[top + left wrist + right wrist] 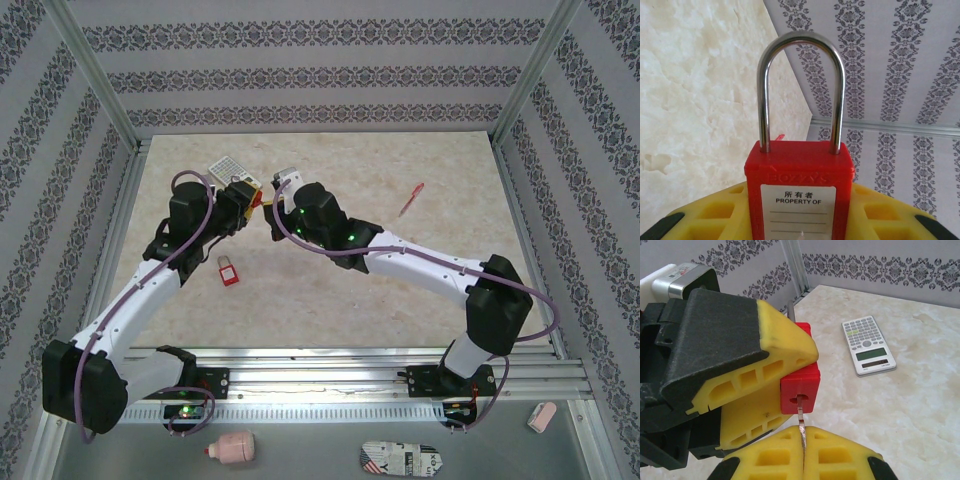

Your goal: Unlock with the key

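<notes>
Right pincer (803,440) pinching key (800,416), tip in padlock (807,382), calculator on tabletop (920,410) beyond

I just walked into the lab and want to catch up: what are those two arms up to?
The left gripper holds a red padlock in its jaws, shackle closed. The right gripper, jaws shut on the metal key, has the blade in the keyhole at the padlock's base. The lock is not yet open. A second red padlock, a calculator and a red pen lie on the table.
</notes>
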### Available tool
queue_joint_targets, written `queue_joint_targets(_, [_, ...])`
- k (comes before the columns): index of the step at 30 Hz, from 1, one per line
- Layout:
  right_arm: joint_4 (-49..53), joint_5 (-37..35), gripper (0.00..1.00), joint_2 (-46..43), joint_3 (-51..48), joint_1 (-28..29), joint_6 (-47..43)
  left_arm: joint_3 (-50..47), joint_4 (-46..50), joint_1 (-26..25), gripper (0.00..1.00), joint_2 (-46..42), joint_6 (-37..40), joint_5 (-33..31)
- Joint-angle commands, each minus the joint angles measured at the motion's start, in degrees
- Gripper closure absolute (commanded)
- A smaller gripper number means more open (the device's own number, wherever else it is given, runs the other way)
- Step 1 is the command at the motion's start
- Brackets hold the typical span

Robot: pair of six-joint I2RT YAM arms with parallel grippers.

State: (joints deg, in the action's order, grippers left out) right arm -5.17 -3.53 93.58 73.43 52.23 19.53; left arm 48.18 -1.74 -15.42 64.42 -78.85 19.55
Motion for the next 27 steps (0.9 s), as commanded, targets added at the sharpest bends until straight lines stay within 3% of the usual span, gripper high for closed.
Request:
queue_joint_targets(1, [-4.4,-0.22,1.0,2.12,3.01,-0.81,-0.5,1.45,-0.28,-4.21,1.0,-0.01,0.01,5.0])
queue_joint_targets(7, [-7.93,0.37,1.0,2.24,1.85,-1.24,1.05,-0.53,-6.45,-5.14,1.0,0.92,-2.39,5.9])
queue_joint_targets(12, [-11.28,5.23,1.0,0.96,-1.09,-3.24,3.12,0.33,-3.94,-5.1,1.0,0.1,-0.41,5.25])
queue_joint_targets(15, [-15.77,10.11,1.0,-0.22,-3.72,-3.41,2.22,-0.24,-7.36,-5.06,1.0,1.1,-2.34,6.35])
queue_joint_targets(27, [-15.56,9.6,1.0,-0.29,-3.83,-3.49,0.77,2.07,-4.87,-6.84,1.0,1.8,-1.55,6.67])
